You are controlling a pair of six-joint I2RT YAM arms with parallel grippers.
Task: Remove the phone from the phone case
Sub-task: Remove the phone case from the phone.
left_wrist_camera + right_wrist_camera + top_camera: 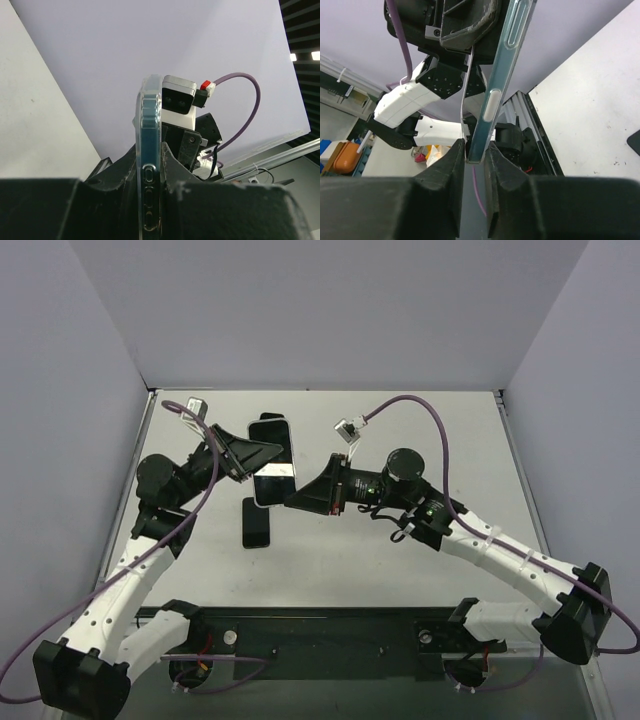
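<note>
While the phone case (273,480) is clamped by the left gripper (150,175), its near end is pinched by the right gripper (475,150); a dark phone (257,524) is seen lying on the table (350,570) at its 6 o'clock.

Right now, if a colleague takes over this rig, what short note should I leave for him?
Left gripper: shut on the phone case, holding it roughly flat above the table.
Right gripper: its fingers flank the opposite edge of the case; a firm grip is not clear.
A dark phone lies flat on the table below. I cannot tell whether it came from this case or a phone is inside.
Left to do: check the case; pull the phone free if it is there.
</note>
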